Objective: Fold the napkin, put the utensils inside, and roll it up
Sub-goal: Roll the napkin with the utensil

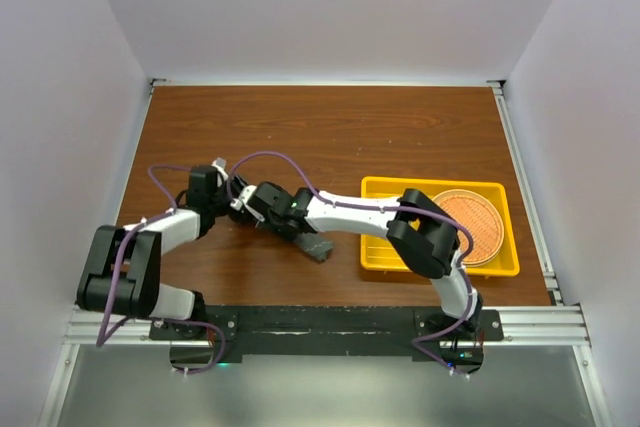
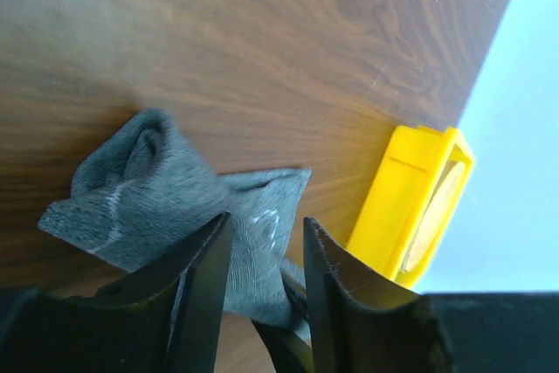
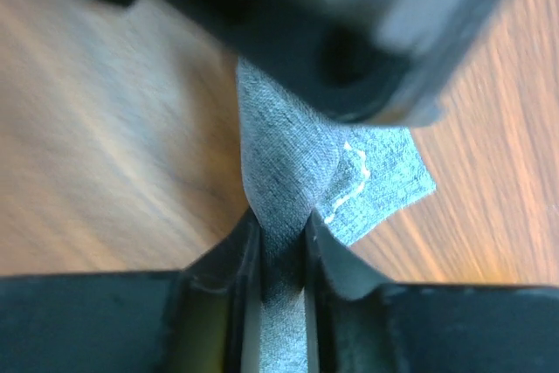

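The dark grey napkin (image 1: 318,247) lies bunched on the brown table, mostly under my right arm. In the left wrist view it is a crumpled lump (image 2: 157,185) with pale stitching. My right gripper (image 1: 256,209) is shut on a fold of the napkin (image 3: 288,163), the cloth pinched between its fingers (image 3: 281,220). My left gripper (image 1: 232,199) is close against the right one. Its jaws (image 2: 265,220) stand apart with the napkin just beyond the tips. The teal utensils are out of view.
A yellow tray (image 1: 380,257) stands at the right front and holds a round woven orange-brown mat (image 1: 470,227). The tray also shows in the left wrist view (image 2: 410,189). White walls enclose the table on three sides.
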Robot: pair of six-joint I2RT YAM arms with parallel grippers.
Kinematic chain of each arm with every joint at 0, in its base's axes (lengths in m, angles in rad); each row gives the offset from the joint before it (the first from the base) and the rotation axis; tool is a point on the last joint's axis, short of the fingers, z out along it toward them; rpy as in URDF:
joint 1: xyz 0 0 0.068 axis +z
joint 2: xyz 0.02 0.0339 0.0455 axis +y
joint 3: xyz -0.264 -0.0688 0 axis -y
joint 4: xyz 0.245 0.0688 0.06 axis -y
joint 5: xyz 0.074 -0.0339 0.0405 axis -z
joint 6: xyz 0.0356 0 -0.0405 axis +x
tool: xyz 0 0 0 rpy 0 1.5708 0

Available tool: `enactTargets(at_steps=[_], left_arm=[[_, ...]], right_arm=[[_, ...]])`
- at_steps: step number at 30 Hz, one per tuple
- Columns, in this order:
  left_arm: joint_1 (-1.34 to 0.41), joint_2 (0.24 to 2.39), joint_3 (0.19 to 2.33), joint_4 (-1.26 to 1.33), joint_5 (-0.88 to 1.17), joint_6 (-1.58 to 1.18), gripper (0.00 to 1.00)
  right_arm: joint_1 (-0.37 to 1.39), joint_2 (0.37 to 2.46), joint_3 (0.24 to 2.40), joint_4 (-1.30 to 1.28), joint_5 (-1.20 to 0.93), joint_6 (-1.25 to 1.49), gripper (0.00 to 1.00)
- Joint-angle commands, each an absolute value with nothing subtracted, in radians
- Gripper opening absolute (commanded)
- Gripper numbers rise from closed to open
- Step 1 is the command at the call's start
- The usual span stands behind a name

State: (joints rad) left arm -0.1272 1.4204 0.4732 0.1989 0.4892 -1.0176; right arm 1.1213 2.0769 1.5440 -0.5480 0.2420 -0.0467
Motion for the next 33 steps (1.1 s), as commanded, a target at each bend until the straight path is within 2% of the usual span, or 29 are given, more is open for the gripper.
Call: enactTargets(at_steps=[1,3,4,7,11,24,27,33], left_arm=[[-0.083,1.312,0.606,-0.049,0.385,-0.842,0.45],[-0.072,1.273,0.661,-0.121,0.356,-0.799,0.45],[-0.071,1.266,0.673,-0.144,0.348,-0.79,0.45],[-0.071,1.246,0.678,-0.163,0.344,-0.796,0.45],[-0.071,1.239,0.62,-0.109,0.368,-0.841,0.45],[-0.101,1.37,0.469,0.267,0.526,-0.985,0.43],[-0.101,1.423,0.463,0.261,0.496,-0.963,0.42],[-0.089,1.457,0.428,0.244,0.456,-0.911,0.41]], right_arm=[[1.042,2.051,1.572,-0.56,-0.092,-0.041,0.14],[0.993,2.083,1.633,-0.601,-0.283,-0.032,0.14],[0.939,2.124,1.652,-0.639,-0.468,-0.026,0.13],[0.861,2.175,1.677,-0.649,-0.705,0.044,0.13],[0.789,2.241,1.637,-0.588,-0.863,0.159,0.13],[0.735,2.293,1.583,-0.537,-0.873,0.252,0.15],[0.732,2.283,1.589,-0.564,-0.832,0.238,0.22],[0.733,2.215,1.629,-0.673,-0.701,0.18,0.46]])
